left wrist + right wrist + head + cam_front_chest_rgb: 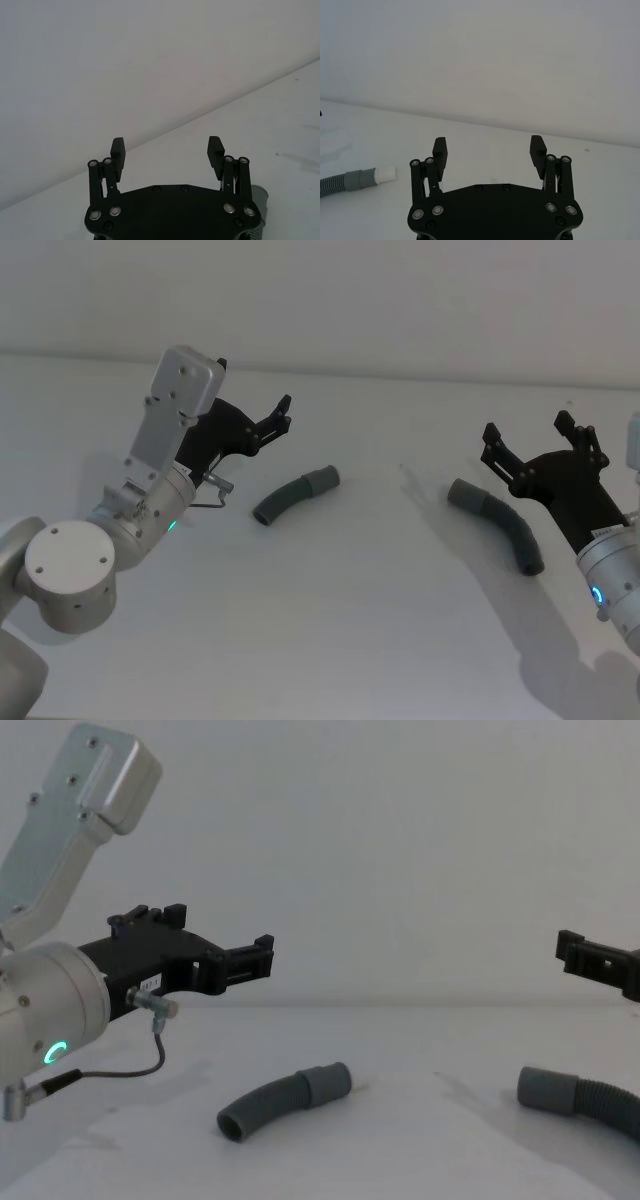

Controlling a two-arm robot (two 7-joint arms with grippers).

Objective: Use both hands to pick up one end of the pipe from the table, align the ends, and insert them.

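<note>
Short curved grey corrugated hose [295, 496] is laid diagonally, cuff far-right; longer grey corrugated hose [503, 524] is pointed cuff-leftward (toward it). Black plastic left gripper [284, 415] and right gripper [528, 428] are held spread wide.

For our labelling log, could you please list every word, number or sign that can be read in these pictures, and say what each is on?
White label on the left gripper: too small to read.
Right gripper, short hose piece, longer hose piece, table: no writing can be seen on them.
</note>
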